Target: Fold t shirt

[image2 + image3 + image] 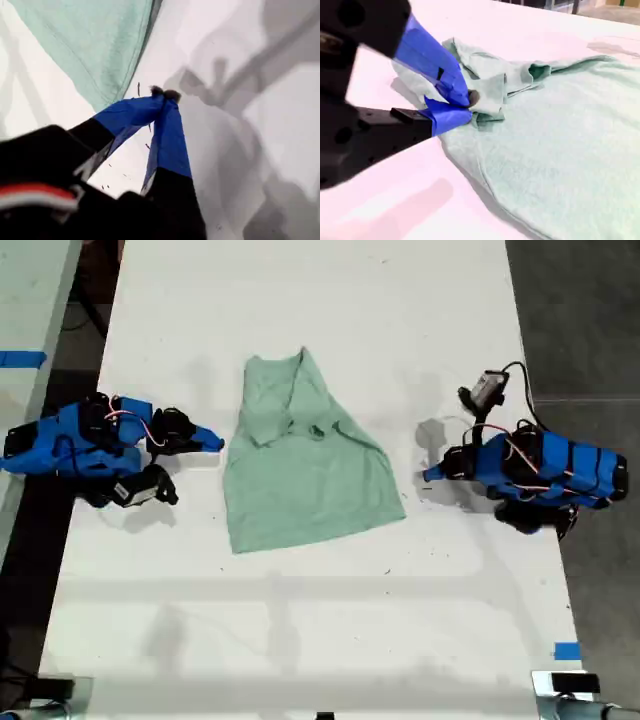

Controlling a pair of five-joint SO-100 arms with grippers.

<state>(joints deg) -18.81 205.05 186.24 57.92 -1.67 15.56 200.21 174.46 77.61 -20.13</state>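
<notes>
Mid-bench, the small pale mint-green wrinkled cloth t shirt (305, 475) lies on the white flat bench (300, 300), about halfway between the two arms. Its narrow end points to the far edge and its wide straight hem to the near edge. The upper part is bunched and folded over itself, with creased flaps on the side toward the exterior view's left; the lower part lies mostly flat.

My first claw (428, 476) belongs to the blue arm at the exterior view's right. It sits low over bare bench, apart from the shirt's edge on that side. In the first wrist view the claw (165, 93) has its two blue tips pressed together with nothing between them. A corner of the t shirt (95, 45) lies beyond it on the bench.

My second claw (217, 443) belongs to the blue arm at the exterior view's left, just beside the shirt's folded side. The exterior view shows a thin strip of bench between the tip and the cloth. In the second wrist view the claw (467, 106) is narrow, tips meeting in front of the crumpled fold. No cloth shows between them. The t shirt (560, 130) spreads out behind.

A small blue tape strip (566, 651) marks the bench's near edge at the exterior view's right.
</notes>
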